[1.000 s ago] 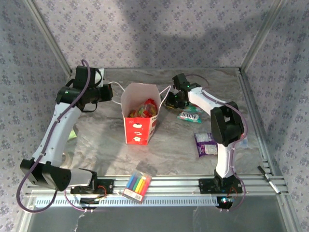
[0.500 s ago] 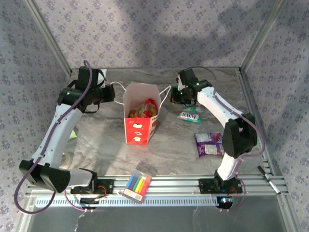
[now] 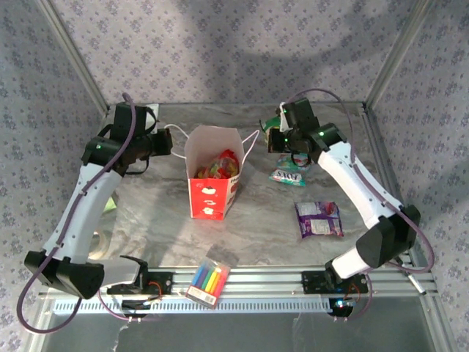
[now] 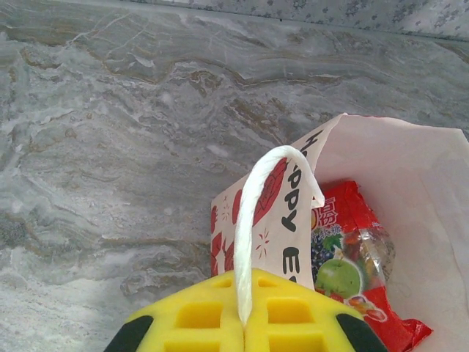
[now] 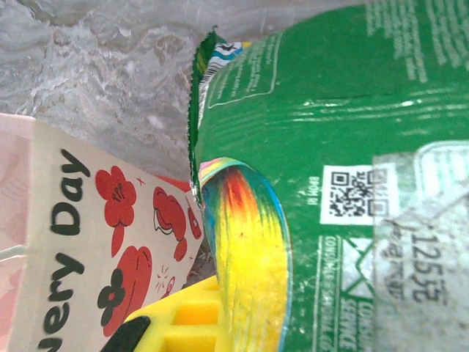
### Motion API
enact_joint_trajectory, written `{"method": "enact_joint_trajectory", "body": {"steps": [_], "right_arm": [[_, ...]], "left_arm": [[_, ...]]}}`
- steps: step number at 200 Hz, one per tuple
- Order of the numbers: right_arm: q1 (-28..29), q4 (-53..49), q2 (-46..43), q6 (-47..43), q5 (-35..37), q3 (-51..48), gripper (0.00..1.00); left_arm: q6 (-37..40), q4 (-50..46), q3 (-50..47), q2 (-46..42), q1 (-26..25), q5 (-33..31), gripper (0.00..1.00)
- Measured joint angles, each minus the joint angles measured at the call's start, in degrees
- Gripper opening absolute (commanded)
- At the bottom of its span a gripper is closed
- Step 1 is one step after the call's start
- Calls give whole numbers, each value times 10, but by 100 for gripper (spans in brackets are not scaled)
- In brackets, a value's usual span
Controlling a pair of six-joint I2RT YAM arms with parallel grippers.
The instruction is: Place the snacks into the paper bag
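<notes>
The paper bag (image 3: 211,183) stands open at mid-table, with orange and red snacks (image 3: 220,163) inside. My left gripper (image 3: 167,139) is just left of the bag, shut on its white string handle (image 4: 258,220). A red packet (image 4: 352,253) shows in the bag's mouth. My right gripper (image 3: 277,133) hovers right of the bag's rim, shut on a green packet (image 5: 344,132) that hangs beside the flower-printed bag wall (image 5: 80,242). A teal-white packet (image 3: 287,177) and a purple packet (image 3: 319,218) lie on the table to the right.
A clear box of coloured markers (image 3: 207,282) rests on the front rail. A black pen (image 3: 412,277) lies at the near right by the frame. Metal frame posts and patterned walls enclose the marble tabletop (image 3: 161,213).
My right arm has risen and its elbow has swung out to the right, carrying the green packet up off the table. The left gripper keeps its hold on the handle.
</notes>
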Motion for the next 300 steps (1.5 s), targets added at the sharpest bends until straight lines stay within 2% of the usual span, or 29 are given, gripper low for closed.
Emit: {"method": "enact_joint_trajectory", "body": {"steps": [36,88,169,221,300], "right_arm": [[6,-19,-25,-19,29,33,0],[16,-54,-26,-61,51,134,0],[87,-80,7,-100,35,257,0],[152,-92,34,-134,13,280,0],[203,-117,52,-187,6,309,0]], "left_arm": [[0,-3,-2,-9,0,-13,5],[0,-5,-17,-21,0,-17,5],[2,-4,-33,-36,0,-26,5],[5,-6,-35,-41,1,-28,5],[7,-7,-36,-51,2,-28,5]]}}
